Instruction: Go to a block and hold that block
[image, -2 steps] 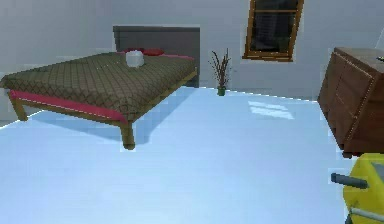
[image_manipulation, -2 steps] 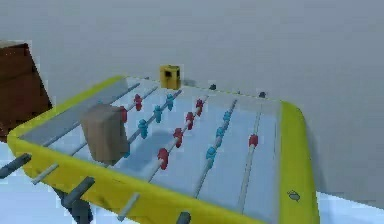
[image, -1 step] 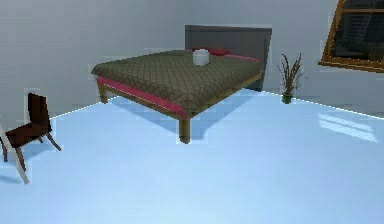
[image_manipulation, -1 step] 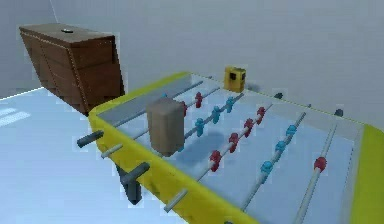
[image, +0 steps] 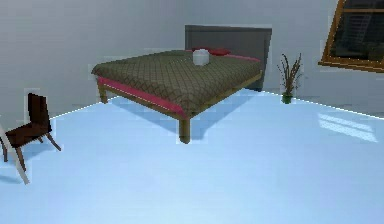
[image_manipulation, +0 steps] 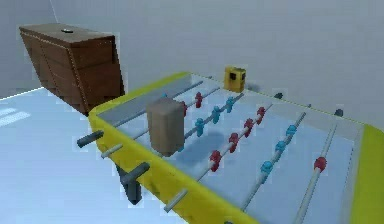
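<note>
**Forward view.** Facing a bed (image: 175, 75) with a small white thing (image: 201, 57) lying near its head. Noting a chair (image: 30, 125) at the left, and a plant (image: 289, 78) and a window (image: 358, 40) at the right. Judging a drive ahead as no help to the task.

**Arm side view.**
- Looking over a yellow-rimmed foosball table (image_manipulation: 135, 96) crossed by rods of red and blue players.
- Spotting the block (image_manipulation: 165, 126), tan, standing upright on the playing surface between rods, near the rim at the view's left.
- Noting a yellow box (image_manipulation: 235, 78) at the far rim, well apart, and a dresser (image_manipulation: 75, 65) beyond.
- Judging the step as lining up: probably easing the base forward until level with the block, then reaching in above rim and rods and lowering from above.
- Failing to tell whether the jaws are wide, narrow or holding anything.
</note>
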